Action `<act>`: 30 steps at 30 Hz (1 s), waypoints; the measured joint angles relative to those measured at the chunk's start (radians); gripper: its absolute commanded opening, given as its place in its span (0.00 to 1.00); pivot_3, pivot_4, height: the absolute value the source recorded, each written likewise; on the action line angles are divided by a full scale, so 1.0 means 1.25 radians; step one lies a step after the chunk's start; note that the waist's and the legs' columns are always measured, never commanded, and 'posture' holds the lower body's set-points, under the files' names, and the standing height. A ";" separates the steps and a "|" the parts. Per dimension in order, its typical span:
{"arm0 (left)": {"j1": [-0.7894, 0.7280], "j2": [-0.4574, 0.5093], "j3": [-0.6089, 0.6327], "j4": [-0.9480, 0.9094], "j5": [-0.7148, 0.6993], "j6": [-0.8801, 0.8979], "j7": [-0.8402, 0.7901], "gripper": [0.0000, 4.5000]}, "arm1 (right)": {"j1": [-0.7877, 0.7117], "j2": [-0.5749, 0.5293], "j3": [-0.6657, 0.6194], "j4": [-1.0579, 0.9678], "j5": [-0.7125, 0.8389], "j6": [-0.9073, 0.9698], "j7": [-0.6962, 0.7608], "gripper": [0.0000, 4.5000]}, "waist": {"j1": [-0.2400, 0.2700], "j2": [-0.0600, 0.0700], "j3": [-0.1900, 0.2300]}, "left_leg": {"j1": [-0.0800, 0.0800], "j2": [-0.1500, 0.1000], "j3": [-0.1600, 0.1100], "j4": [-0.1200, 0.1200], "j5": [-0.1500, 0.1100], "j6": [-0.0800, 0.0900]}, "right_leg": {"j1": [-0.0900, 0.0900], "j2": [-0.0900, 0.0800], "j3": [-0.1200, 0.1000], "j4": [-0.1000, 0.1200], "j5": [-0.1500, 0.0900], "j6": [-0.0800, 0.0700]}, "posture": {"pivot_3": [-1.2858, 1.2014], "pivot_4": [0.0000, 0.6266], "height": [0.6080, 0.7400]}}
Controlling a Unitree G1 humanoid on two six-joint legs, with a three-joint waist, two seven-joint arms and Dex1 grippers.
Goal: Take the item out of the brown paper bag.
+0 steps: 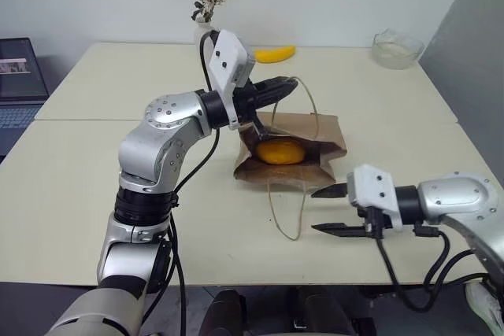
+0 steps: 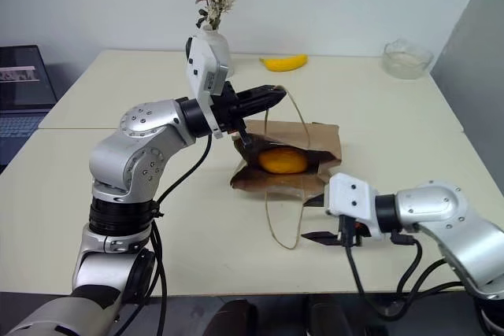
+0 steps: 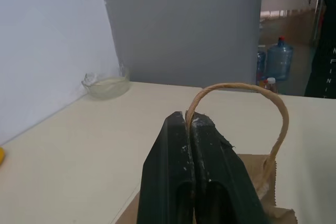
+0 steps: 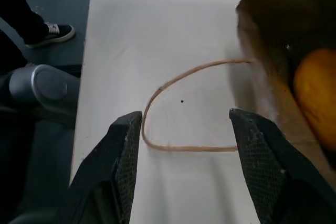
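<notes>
left gripper (image 1: 285, 86): clamped on one bag handle (image 3: 239, 88), lifting it | right gripper (image 1: 321, 210): fingers apart, empty (hovering near other handle) | item (image 1: 280, 152): inside bag (image 1: 319, 138), at its mouth, on table (image 1: 94, 179)

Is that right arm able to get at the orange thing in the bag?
Probably yes. The right gripper is open, the left gripper holds one handle up, and the item shows in the bag's open mouth.

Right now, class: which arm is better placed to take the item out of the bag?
The right. Its tool is open and free beside the brown paper bag, whose mouth shows the item. The left tool is shut on the bag's handle, holding it open.
</notes>
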 measured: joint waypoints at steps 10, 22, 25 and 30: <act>0.004 0.012 0.037 -0.017 -0.075 0.043 0.002 0.00 | -0.172 0.174 0.207 0.036 -0.068 0.046 -0.202 0.61 | -0.004 0.000 0.000 | 0.000 0.001 0.000 0.000 0.000 0.000 | -0.001 0.000 0.001 0.001 0.000 0.000 | 0.52 0.24 1.00; 0.009 0.034 0.041 -0.019 -0.082 0.042 0.012 0.00 | -0.305 0.310 0.464 0.282 -0.440 -0.061 -0.380 0.99 | 0.000 0.000 0.000 | -0.003 0.000 0.001 0.000 0.001 -0.002 | -0.003 -0.003 0.001 -0.001 0.000 0.000 | 0.52 0.24 1.00; 0.009 0.035 0.041 -0.020 -0.083 0.041 0.012 0.00 | -0.329 0.306 0.514 0.344 -0.532 -0.099 -0.385 0.99 | -0.001 0.000 0.000 | -0.003 0.000 0.001 0.000 0.001 -0.002 | -0.004 -0.003 0.001 0.000 0.000 0.000 | 0.52 0.24 1.00; 0.009 0.036 0.043 -0.020 -0.083 0.041 0.016 0.00 | -0.356 0.309 0.541 0.425 -0.637 -0.146 -0.376 0.99 | -0.002 0.000 0.000 | -0.003 0.000 0.000 0.000 0.000 -0.001 | -0.004 -0.002 0.000 0.000 0.000 0.000 | 0.52 0.24 1.00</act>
